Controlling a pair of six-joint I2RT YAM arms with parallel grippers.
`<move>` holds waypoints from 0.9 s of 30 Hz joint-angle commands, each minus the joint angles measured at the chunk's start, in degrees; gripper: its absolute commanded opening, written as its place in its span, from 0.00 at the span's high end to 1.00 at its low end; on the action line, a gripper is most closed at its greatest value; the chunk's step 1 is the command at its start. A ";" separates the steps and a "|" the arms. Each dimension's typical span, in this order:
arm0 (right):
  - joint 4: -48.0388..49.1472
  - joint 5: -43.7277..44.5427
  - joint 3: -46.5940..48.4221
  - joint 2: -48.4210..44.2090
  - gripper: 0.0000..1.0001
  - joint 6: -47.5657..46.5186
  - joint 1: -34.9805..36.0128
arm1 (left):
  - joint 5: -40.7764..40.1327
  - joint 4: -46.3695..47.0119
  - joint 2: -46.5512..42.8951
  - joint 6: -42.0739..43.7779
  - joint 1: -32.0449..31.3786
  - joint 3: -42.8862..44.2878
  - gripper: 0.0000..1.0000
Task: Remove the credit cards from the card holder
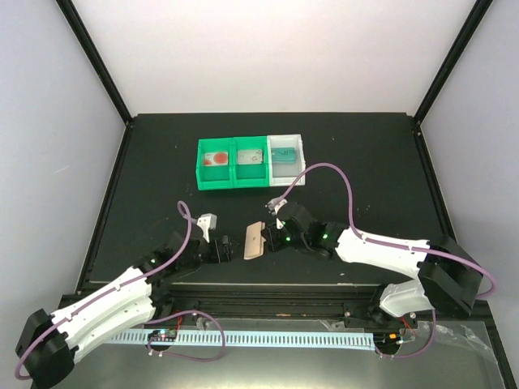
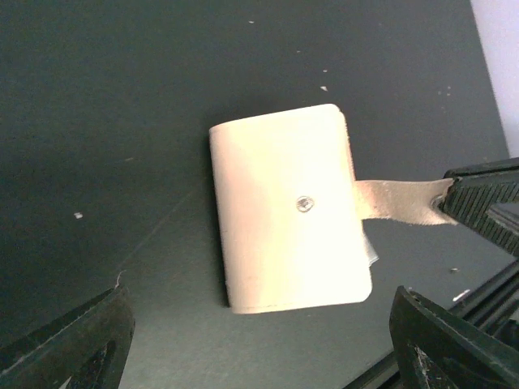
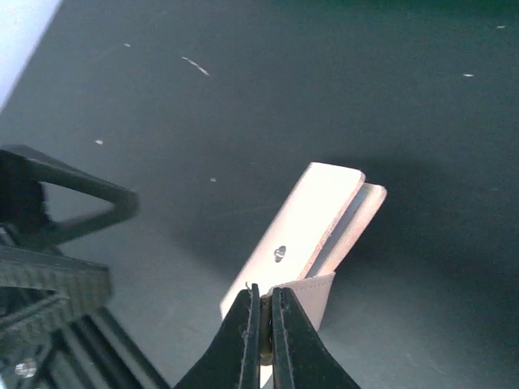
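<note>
Card holder (image 1: pixel 255 241) mid bench (image 1: pixel 365 162); R gripper (image 3: pixel 265 304) jaws clamped on snap tab (image 2: pixel 397 201); L gripper (image 1: pixel 225 247) at holder's 9 o'clock, jaws apart.

From above, the light falls even and soft. The white walls (image 1: pixel 268 49) come out bright, the back one nearly blown out, while the matte black bench (image 1: pixel 146 178) reads dark with only faint shadows. At my left wrist the holder (image 2: pixel 284 211) glares, its face washed to cream, and my left jaws blur dark in the lower corners. My right wrist's picture is dimmer: the holder throws a soft shadow on the bench beside it, dust specks (image 3: pixel 195 66) are sharp, and my right jaws, close to the lens, look slightly soft.
</note>
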 commanded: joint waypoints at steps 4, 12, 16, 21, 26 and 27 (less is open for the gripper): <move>10.87 -6.61 -2.40 -1.00 0.99 3.91 0.09 | 10.04 13.55 5.37 -2.26 2.57 -1.71 0.11; 14.62 -7.28 -4.18 -1.37 0.99 5.33 0.15 | 12.99 14.01 10.19 0.08 4.55 -0.25 0.11; 15.62 -7.28 -4.53 -1.72 0.99 5.45 0.08 | 14.09 13.40 11.73 1.51 5.23 0.58 0.11; 16.61 -7.53 -4.53 -2.08 0.99 5.34 0.08 | 15.60 12.67 14.10 3.31 5.90 1.84 0.12; 16.38 -7.54 -4.29 -1.93 0.99 5.04 0.07 | 16.37 12.25 16.17 5.17 6.00 3.07 0.14; 16.30 -7.49 -4.20 -1.80 0.99 4.92 0.07 | 16.44 12.24 16.43 5.38 6.04 3.29 0.16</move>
